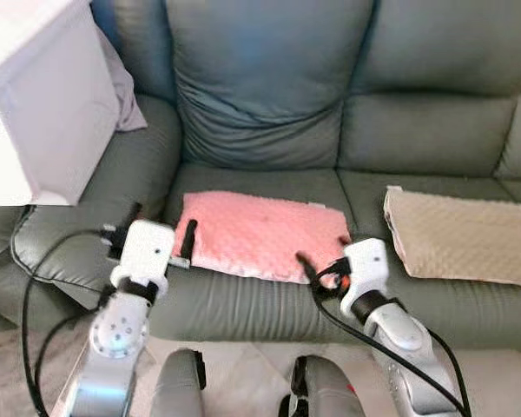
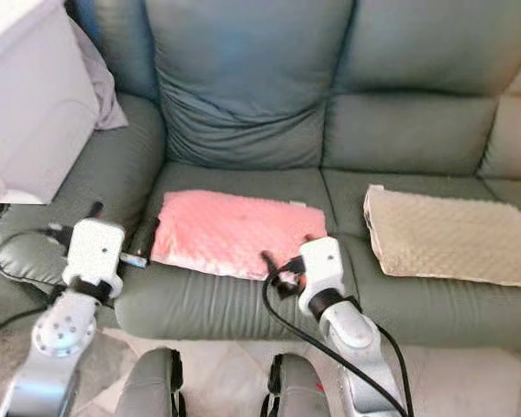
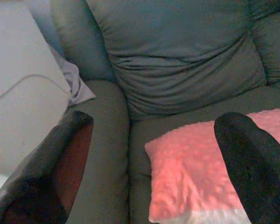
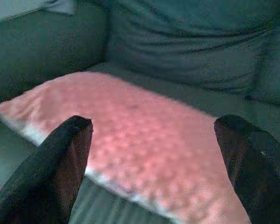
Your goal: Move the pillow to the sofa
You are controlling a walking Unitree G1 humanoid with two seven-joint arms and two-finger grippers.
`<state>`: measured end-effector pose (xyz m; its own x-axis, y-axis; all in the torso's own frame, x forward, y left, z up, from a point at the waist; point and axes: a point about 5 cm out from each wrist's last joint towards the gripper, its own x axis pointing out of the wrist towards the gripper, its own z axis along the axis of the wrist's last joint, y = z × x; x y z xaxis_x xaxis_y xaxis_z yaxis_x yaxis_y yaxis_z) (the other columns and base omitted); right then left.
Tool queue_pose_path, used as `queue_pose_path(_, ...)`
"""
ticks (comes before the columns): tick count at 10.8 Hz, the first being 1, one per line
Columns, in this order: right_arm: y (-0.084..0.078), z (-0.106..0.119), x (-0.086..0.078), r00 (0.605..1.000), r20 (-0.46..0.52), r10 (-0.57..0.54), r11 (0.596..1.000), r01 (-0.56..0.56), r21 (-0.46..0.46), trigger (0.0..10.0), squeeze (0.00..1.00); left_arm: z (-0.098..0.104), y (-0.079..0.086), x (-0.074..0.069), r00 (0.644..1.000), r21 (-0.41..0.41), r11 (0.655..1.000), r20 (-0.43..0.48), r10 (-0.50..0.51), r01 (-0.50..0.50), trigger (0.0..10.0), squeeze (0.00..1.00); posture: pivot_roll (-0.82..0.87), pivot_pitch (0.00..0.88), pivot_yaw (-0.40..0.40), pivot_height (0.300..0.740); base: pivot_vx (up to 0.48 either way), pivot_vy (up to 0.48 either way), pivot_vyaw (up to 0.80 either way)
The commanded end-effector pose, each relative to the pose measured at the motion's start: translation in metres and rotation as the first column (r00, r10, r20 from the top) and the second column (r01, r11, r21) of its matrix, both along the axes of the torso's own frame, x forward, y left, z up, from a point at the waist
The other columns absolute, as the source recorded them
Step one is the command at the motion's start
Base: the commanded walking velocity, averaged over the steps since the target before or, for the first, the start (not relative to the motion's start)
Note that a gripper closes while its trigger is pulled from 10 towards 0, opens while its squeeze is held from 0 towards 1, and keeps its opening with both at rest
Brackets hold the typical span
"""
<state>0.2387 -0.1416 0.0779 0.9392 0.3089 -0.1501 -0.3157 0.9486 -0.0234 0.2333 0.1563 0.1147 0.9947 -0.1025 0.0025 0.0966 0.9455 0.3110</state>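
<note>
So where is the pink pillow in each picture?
Left eye view: pink pillow on the sofa seat, middle.
Right eye view: same seat, left of middle.
Left wrist view: beside one black finger.
Right wrist view: between the claw's fingers.
Shared landmark: the grey back cushion.

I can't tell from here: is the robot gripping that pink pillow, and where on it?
Nothing is held. Both grippers are open: the left gripper sits at the pink pillow's left edge, the right gripper at its front right corner, fingers apart.
</note>
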Motion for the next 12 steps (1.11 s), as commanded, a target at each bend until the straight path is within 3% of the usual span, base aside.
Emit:
queue_pose_path(1, -0.012, 0.005, 0.001, 0.996, 0.038, -0.086, 0.996, 0.086, 0.001, 10.0, 0.00, -0.008, 0.001, 0.001, 1.000, -0.021, 1.000, -0.015, 0.013, -0.013, 10.0, 0.00, 0.01, 0.000, -0.037, 0.656, 0.000, 0.000, 0.00)
queue_pose_path(4, -0.011, 0.024, 0.016, 0.972, 0.189, -0.138, 0.990, 0.137, 0.015, 10.0, 0.00, -0.029, 0.000, 0.018, 0.997, -0.078, 0.995, -0.048, 0.057, -0.060, 10.0, 0.00, -0.02, 0.000, -0.020, 0.681, 0.000, 0.000, 0.00)
queue_pose_path(7, -0.007, 0.029, 0.035, 0.963, 0.232, -0.134, 0.991, 0.133, 0.021, 10.0, 0.00, -0.036, -0.005, 0.030, 0.999, -0.088, 0.995, -0.031, 0.038, -0.041, 10.0, 0.00, -0.03, 0.000, -0.013, 0.736, 0.000, 0.000, 0.00)
queue_pose_path(12, -0.005, 0.025, 0.051, 0.962, 0.248, -0.112, 0.994, 0.113, 0.012, 10.0, 0.00, -0.036, -0.009, 0.046, 0.998, -0.094, 0.994, 0.011, 0.055, -0.054, 10.0, 0.00, -0.03, 0.000, -0.009, 0.740, 0.000, 0.000, 0.00)
